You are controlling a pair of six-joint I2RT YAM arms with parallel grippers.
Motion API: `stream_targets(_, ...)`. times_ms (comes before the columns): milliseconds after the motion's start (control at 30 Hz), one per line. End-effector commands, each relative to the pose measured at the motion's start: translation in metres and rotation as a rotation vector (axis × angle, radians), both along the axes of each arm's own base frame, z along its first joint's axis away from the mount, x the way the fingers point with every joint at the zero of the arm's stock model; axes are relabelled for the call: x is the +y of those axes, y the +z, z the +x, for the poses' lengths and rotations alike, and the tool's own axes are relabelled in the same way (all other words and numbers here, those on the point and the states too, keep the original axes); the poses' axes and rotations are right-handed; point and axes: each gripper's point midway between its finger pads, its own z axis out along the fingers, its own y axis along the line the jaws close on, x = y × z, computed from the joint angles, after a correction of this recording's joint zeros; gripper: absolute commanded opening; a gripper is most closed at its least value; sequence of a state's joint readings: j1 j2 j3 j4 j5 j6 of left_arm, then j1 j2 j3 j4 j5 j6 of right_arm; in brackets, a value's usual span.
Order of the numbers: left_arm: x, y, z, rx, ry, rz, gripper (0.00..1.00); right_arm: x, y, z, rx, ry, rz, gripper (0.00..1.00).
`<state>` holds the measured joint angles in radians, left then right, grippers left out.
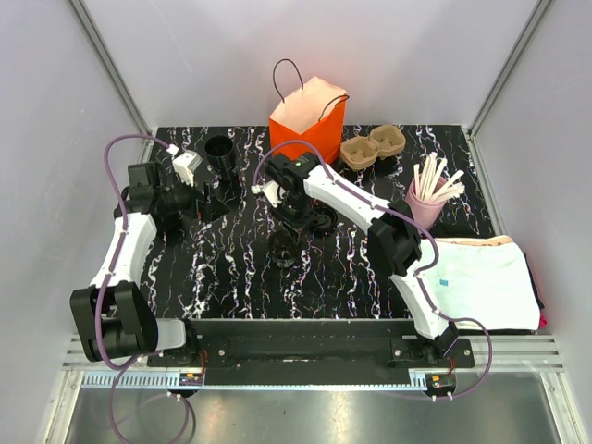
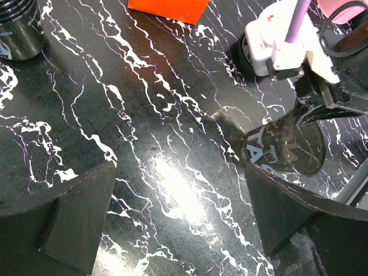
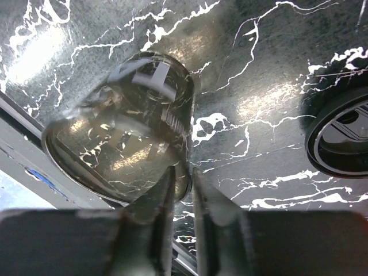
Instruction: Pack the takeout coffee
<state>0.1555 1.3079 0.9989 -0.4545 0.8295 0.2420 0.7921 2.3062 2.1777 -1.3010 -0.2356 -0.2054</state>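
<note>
The left end effector (image 2: 179, 190) gapes wide open, holding nothing, above the marbled surface (image 2: 172, 115). At its 4 o'clock in the top view stands the takeout coffee cup (image 3: 115, 132), white letters "TA" legible. The right end effector (image 3: 181, 172) straddles its rim, fingers barely parted, grip unclear. The black lid (image 3: 339, 138) lies at the cup's 2 o'clock.
</note>
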Motion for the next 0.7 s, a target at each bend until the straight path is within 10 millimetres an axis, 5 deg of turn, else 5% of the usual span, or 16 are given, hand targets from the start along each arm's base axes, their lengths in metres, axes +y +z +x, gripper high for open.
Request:
stream_targets(0, 0.000, 0.008, 0.004, -0.054, -0.003, 0.002, 0.99, 0.011, 0.025, 0.004, -0.059, 0.008, 0.046, 0.27)
stream_targets(300, 0.000, 0.007, 0.003, -0.051, -0.005, 0.000, 0.99, 0.012, 0.054, 0.010, -0.132, 0.029, 0.092, 0.51)
stream_targets(533, 0.000, 0.009, 0.000, -0.061, -0.013, -0.008, 0.99, -0.017, 0.089, 0.030, -0.288, 0.058, 0.150, 0.75)
stream_targets(567, 0.000, 0.009, 0.000, -0.064, -0.014, -0.010, 0.99, -0.028, 0.075, 0.028, -0.274, 0.061, 0.126, 0.78)
stream_targets(633, 0.000, 0.009, -0.001, -0.065, -0.015, -0.012, 0.99, -0.037, 0.084, 0.045, -0.394, 0.080, 0.152, 0.81)
stream_targets(667, -0.001, 0.010, -0.001, -0.068, -0.019, -0.014, 0.99, -0.044, 0.065, 0.050, -0.424, 0.084, 0.131, 0.82)
